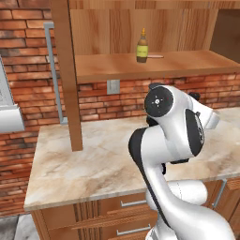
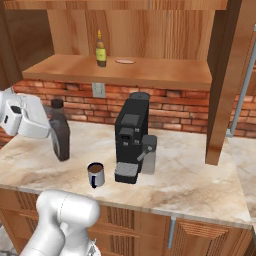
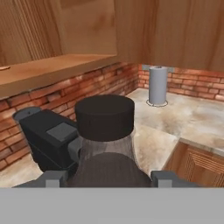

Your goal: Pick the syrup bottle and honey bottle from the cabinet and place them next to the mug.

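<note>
one down-ish: i've got the gripper (image 3: 105,178) clamped round the upright syrup bottle (image 2: 60,132), mug (image 2: 96,174) sitting just to its right.

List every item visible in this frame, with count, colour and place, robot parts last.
syrup bottle: 1, dark brown with black cap, held above the counter left of the mug, between the gripper's fingers
honey bottle: 1, amber with yellow nozzle, on the cabinet shelf
mug: 1, white with blue handle, on the counter in front of the coffee machine
coffee machine: 1, black, on the counter under the shelf
cabinet: 1, light-brown wood, open, above the counter
small flat item: 1, pale, on the shelf right of the honey bottle
counter: 1, beige marble, over wooden drawers
grey cylinder: 1, on the far counter
gripper: 1, dark fingertips either side of the syrup bottle
</note>
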Available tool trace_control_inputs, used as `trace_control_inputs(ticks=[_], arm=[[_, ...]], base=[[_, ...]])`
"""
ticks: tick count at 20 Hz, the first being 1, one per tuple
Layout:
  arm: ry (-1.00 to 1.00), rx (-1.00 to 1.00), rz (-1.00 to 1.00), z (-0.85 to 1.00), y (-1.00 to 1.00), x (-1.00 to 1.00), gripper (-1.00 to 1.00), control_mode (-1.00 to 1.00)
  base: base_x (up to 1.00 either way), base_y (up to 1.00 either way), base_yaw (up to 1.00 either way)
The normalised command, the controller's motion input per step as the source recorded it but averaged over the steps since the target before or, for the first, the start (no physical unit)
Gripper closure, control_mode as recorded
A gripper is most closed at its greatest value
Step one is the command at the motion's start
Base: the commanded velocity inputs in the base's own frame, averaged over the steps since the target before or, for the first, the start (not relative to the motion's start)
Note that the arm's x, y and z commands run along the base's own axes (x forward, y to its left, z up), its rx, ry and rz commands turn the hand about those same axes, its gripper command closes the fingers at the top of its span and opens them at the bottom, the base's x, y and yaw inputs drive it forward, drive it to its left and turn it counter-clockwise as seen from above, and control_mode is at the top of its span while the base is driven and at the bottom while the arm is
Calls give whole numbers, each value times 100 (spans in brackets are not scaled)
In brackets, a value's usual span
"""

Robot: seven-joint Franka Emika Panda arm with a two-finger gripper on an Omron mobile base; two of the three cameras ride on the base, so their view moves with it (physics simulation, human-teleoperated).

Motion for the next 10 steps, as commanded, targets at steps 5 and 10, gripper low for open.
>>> trace_control_inputs(ticks=[5, 10], arm=[[4, -4, 0, -14, 12, 14, 100, -100], [0, -4, 0, -17, 1, 6, 100, -100]], base=[[0, 0, 0], [0, 0, 0]])
